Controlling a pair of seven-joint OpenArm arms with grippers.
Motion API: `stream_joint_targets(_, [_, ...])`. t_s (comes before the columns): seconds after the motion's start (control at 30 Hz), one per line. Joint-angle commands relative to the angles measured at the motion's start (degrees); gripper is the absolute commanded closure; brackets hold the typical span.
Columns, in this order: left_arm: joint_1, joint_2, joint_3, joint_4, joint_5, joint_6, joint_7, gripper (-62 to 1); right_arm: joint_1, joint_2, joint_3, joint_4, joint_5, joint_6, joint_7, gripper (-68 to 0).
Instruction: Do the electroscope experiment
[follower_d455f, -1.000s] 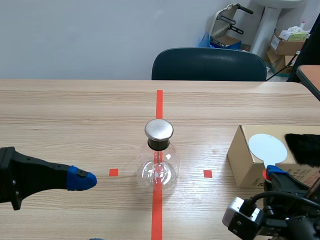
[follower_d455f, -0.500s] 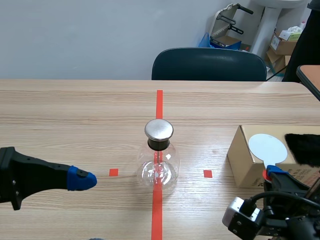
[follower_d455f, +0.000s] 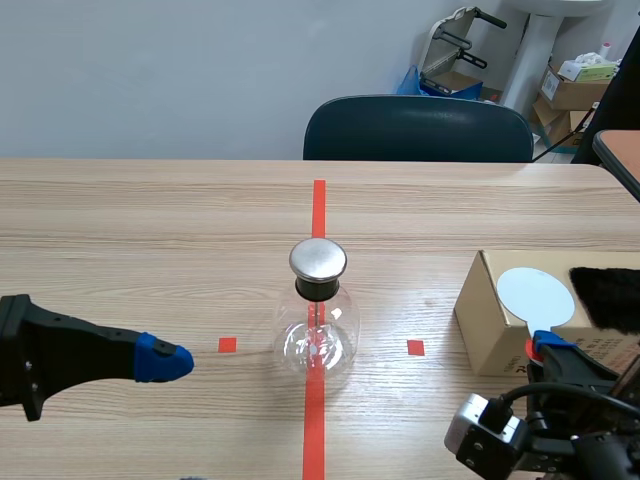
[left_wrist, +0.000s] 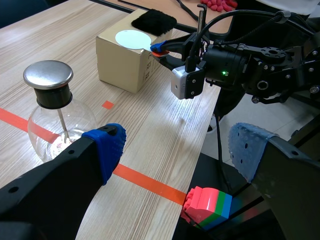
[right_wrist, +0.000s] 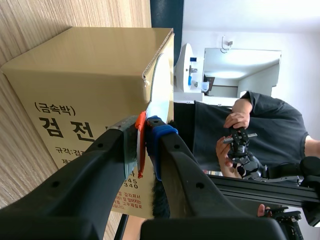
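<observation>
Nothing has moved since a second ago. One electroscope (follower_d455f: 318, 320) stands upright on the tabletop (follower_d455f: 150, 230), long axis vertical, metal cap (follower_d455f: 318, 259) up. Left of it, the left gripper (left_wrist: 177, 150) has its fingers partly open, empty. Right of it, one box (follower_d455f: 490, 325) carries one black cloth (follower_d455f: 605, 295) and one white disc (follower_d455f: 536, 295). The right gripper (right_wrist: 145, 142) has its fingers pinched on the disc's red handle (right_wrist: 141, 120).

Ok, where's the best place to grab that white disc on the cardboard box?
Take the red handle, coming in from the robot's side of the box. The white disc lies flat on the box top, leaving no edge to pinch, while the handle juts past the rim. The right gripper has its jaws shut on it there.
</observation>
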Motion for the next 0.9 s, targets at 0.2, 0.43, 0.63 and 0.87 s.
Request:
stream_joint_targets(0.2, [0.0,0.5,0.0,1.1,-0.3,-0.3,-0.8,-45.2,0.1,0.1,0.5,0.9,0.2,0.4,-0.2,-0.8])
stream_joint_targets(0.43, [0.0,0.5,0.0,1.1,-0.3,-0.3,-0.8,-45.2,0.1,0.1,0.5,0.9,0.2,0.4,-0.2,-0.8])
stream_joint_targets(0.63, [0.0,0.5,0.0,1.1,-0.3,-0.3,-0.8,-45.2,0.1,0.1,0.5,0.9,0.2,0.4,-0.3,-0.8])
stream_joint_targets(0.87, [0.0,0.5,0.0,1.1,-0.3,-0.3,-0.8,-45.2,0.1,0.1,0.5,0.9,0.2,0.4,-0.9,-0.9])
